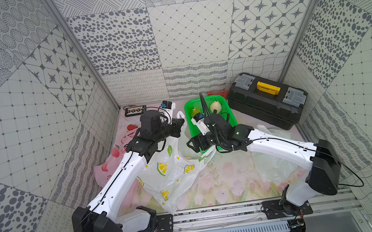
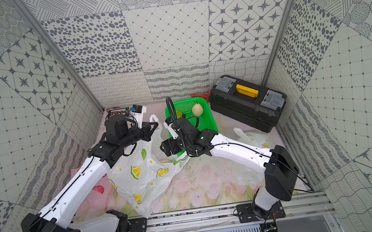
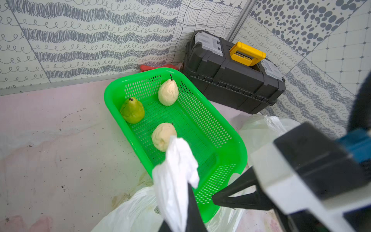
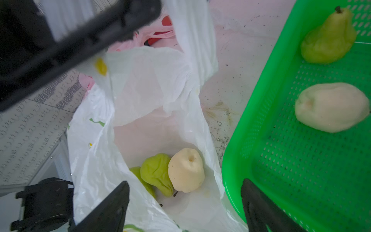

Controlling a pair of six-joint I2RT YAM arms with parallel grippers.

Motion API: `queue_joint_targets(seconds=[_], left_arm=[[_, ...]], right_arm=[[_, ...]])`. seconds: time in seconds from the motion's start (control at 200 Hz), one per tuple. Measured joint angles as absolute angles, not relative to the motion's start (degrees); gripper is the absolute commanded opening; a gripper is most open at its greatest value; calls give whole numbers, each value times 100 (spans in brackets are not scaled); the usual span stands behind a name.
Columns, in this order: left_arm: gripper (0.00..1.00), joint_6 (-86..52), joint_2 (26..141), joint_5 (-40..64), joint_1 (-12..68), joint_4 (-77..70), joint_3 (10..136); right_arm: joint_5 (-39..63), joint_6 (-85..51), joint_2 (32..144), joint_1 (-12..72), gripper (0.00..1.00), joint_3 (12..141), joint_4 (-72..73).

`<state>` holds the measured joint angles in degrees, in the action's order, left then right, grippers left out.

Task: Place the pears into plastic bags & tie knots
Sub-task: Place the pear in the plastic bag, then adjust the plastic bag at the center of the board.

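overhead stereo pair, two wrist close-ups

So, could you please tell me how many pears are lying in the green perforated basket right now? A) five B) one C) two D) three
D: the left wrist view shows three in the green basket: a green pear, an upright cream pear and a tipped cream pear.

Lemon-print bag [image 4: 150,80]: thin, crinkled, translucent glossy plastic. Basket [image 3: 240,146]: glossy green perforated plastic. Pears [image 4: 185,170]: matt, wrinkled skin. Toolbox [image 3: 230,80]: matt black plastic. Bench [image 3: 60,150]: smooth, scuffed.
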<state>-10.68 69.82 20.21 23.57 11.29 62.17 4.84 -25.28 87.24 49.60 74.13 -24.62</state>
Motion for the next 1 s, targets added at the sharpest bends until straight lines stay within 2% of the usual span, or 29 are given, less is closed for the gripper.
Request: queue_joint_targets(seconds=[0.195,0.38,0.47,0.585,0.765,1.001], left_arm=[[0,-1068,6987,2001,2357,1122,6217],[0,-1072,7048,2003,2359,1103,6217],[0,-1074,7048,2003,2364,1100,6217],[0,-1072,7022,2001,2364,1109,6217],[0,-1070,6904,1966,2364,1135,6217],[0,-1072,6768,1887,2364,1232,6250]], right_arm=[[-344,-3557,8038,4248,86,6886,-3092],[-370,-4125,8350,4185,82,6497,-3293],[-263,-4348,8641,4217,69,6473,-3192],[-143,-4427,8858,4248,38,6473,-2974],[-19,-4421,8866,4287,1,6475,-2768],[-104,-4104,8556,4399,0,6604,-2945]])
